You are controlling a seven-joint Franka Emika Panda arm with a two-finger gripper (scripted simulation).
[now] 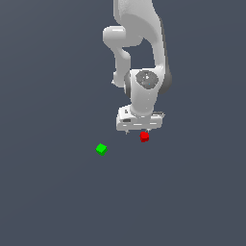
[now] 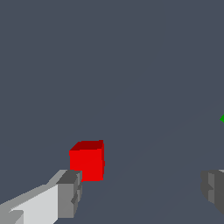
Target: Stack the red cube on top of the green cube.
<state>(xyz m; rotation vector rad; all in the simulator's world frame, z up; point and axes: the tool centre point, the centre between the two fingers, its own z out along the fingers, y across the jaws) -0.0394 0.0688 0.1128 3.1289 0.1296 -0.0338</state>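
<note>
The red cube [image 1: 144, 137] lies on the dark grey floor, just below my white gripper [image 1: 138, 131]. In the wrist view the red cube [image 2: 87, 159] sits close to one grey fingertip [image 2: 68, 194], off to that side of the gap rather than centred in it. My gripper [image 2: 142, 189] is open wide and holds nothing; the other fingertip [image 2: 214, 188] is far from the cube. The green cube [image 1: 101, 149] lies apart from the red one, toward the exterior view's left and a little nearer. Only a sliver of the green cube [image 2: 222, 118] shows at the wrist view's edge.
The floor [image 1: 48, 192] is a plain dark grey surface. The arm's white links [image 1: 139, 48] rise above the gripper in the exterior view.
</note>
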